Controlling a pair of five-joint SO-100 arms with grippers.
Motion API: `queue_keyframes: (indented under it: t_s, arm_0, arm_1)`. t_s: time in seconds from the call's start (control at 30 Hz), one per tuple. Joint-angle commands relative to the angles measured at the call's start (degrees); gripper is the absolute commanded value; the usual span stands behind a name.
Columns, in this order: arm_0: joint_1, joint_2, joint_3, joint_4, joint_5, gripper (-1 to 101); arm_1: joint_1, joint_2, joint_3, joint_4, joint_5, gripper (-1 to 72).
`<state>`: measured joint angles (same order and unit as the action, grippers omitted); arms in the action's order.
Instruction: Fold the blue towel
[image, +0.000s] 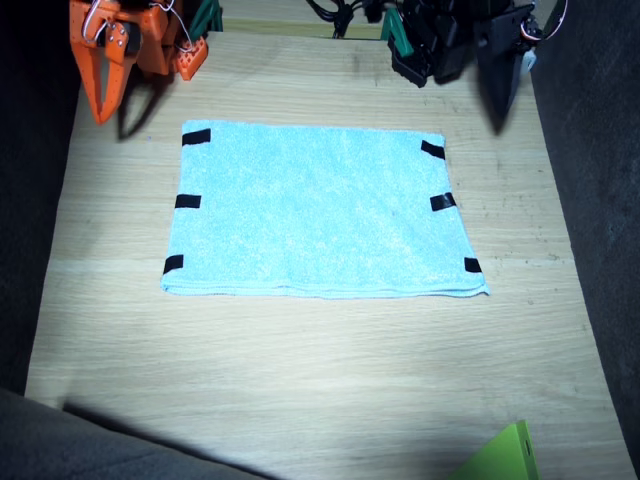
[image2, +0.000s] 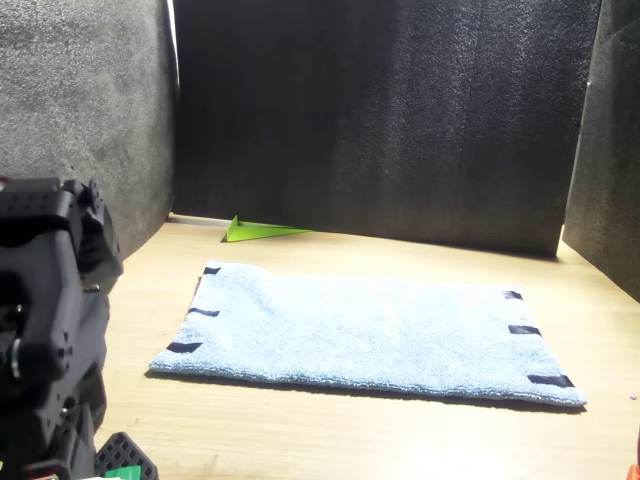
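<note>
Fixed view: blue towel (image: 320, 212) flat, mid-table (image: 300, 390), black tape marks (image: 187, 201) on both short edges. Right gripper (image: 103, 90) orange, left gripper (image: 500, 85) black; both parked behind towel, jaw state unclear. Green piece (image: 505, 458) near edge.
Front view: towel (image2: 365, 335) flat; no readable text.

Bare wooden table (image: 300, 380) is lying open on every side of the blue towel (image: 320, 210), nothing is sitting on the towel, and only a lime-green flat piece (image: 500, 458) is lying well beyond its folded edge.
</note>
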<state>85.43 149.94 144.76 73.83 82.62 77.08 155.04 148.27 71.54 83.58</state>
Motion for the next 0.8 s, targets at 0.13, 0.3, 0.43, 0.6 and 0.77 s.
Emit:
queue_keyframes:
  t_s: [0.13,0.3,0.43,0.6,0.77]
  arm_0:
    - [0.9,-12.7,-3.6,-4.8,-1.8,4]
    - [-1.0,18.7,8.8,1.3,-3.5,14]
    - [-0.7,18.3,8.7,1.4,-3.9,17]
    - [-0.1,10.5,6.2,-0.7,-4.3,19]
    - [-0.6,6.9,4.7,-1.1,-4.1,18]
  arm_1:
    - [8.2,-34.5,-26.4,3.5,1.5,3.3]
    - [15.1,-35.2,-26.8,2.9,1.9,24.8]
    - [18.5,-44.9,-34.2,6.3,6.8,24.9]
    - [21.2,-51.3,-37.7,5.4,10.0,24.3]
    - [24.2,-55.9,-38.3,4.1,12.4,23.1]
